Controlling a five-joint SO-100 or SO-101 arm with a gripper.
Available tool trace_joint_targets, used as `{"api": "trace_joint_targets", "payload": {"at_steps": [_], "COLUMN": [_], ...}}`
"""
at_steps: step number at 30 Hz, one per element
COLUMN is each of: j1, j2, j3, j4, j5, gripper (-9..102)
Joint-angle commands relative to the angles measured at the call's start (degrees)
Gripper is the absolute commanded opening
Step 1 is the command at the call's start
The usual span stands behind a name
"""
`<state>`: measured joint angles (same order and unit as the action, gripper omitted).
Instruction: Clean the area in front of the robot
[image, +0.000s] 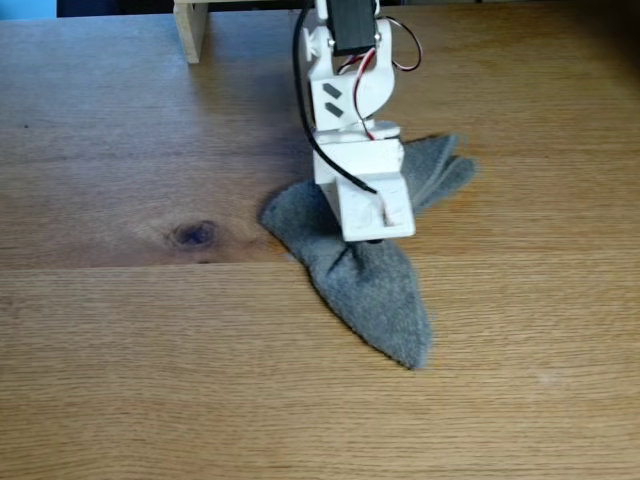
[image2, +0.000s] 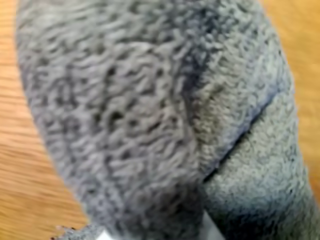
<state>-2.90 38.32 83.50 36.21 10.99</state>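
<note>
From the fixed view I see the robot (image: 345, 100), a small white arm with black and red wires, reaching down from the top edge toward the middle of the oak desk (image: 120, 380). Its flat white tool (image: 377, 238) points downward onto a grey terry cloth (image: 370, 285), whose fabric puckers into folds just under the tip. The tool is clamped on the cloth. The cloth lies crumpled on the desk: one lobe spreads toward the near edge, another extends to the right behind the tool, and a third to the left. A dark knot (image: 194, 235) marks the wood left of the cloth, apart from it, and a plank seam runs across the desk at about the same height. A pale wooden post (image: 190, 30) stands at the far edge, left of the arm. In the wrist view the cloth (image2: 140, 115) sits very close and blurred, with bare wood (image2: 20, 165) at the left.
</note>
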Motion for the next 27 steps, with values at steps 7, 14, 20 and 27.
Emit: {"api": "trace_joint_targets", "payload": {"at_steps": [7,14,20,27], "j1": [-8.26,-7.12,8.0,28.83], "j2": [27.51,44.3,44.74,45.0], "j3": [0.62,0.62,0.62,0.62], "j4": [15.21,14.24,15.03,24.96], "j5": [1.93,0.53,0.88,6.06], "gripper": [0,0,0,0]}}
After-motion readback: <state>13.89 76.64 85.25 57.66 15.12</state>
